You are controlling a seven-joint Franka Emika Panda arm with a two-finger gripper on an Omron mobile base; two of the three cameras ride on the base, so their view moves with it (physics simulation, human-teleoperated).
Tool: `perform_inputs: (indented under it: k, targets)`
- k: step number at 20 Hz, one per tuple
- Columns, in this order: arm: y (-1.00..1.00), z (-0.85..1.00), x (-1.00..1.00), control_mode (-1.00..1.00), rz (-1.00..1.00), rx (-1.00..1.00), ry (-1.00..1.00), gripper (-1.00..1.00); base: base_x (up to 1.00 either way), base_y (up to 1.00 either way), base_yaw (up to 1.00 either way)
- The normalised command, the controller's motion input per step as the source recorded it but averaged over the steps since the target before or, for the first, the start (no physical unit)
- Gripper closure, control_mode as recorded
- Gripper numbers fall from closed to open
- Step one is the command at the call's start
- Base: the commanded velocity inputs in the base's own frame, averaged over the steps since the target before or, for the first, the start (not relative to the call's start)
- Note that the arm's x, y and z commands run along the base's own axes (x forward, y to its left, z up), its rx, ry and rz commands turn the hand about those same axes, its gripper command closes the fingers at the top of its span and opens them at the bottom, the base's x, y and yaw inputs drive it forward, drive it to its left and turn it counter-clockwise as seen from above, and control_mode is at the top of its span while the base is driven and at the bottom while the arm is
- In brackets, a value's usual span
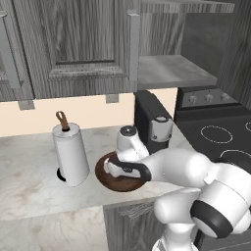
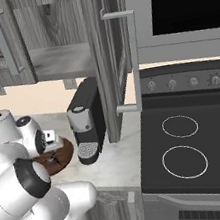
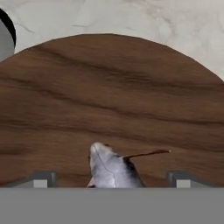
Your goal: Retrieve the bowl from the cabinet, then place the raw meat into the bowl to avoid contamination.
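Observation:
The dark-brown wooden bowl (image 1: 116, 185) (image 2: 61, 158) (image 3: 113, 96) sits on the marble counter in front of the coffee machine. Inside it lies the raw meat (image 3: 110, 168), a small grey lump with a thin pointed end. My gripper (image 3: 111, 179) (image 1: 121, 168) hangs just above the bowl, open, its fingertips (image 3: 41, 179) wide apart on either side of the meat and holding nothing. Up on the wall, the grey cabinet (image 1: 88, 44) (image 2: 58, 60) has one door swung open (image 2: 118, 55), baring its plain shelf (image 1: 169, 71).
A white paper-towel roll (image 1: 71, 152) stands left of the bowl. The black coffee machine (image 1: 152, 120) (image 2: 86, 121) is right behind it. To the right lies the black stove (image 2: 198, 143) (image 1: 220, 132). The open cabinet door juts out above the counter.

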Motion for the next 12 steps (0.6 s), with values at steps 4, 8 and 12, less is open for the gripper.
perform_inputs:
  k: [4,8,12]
  targets:
    - [0.05,0.51,-0.18,-1.0,-0.01,-0.01,-0.14,-1.0,0.0,0.0,0.0]
    - [0.11,0.55,-0.19,-1.0,0.0,-0.03,-0.14,-1.0,0.0,0.0,0.0]
    - [0.13,0.6,-0.25,-1.0,0.0,-0.03,-0.13,-1.0,0.0,0.0,0.0]
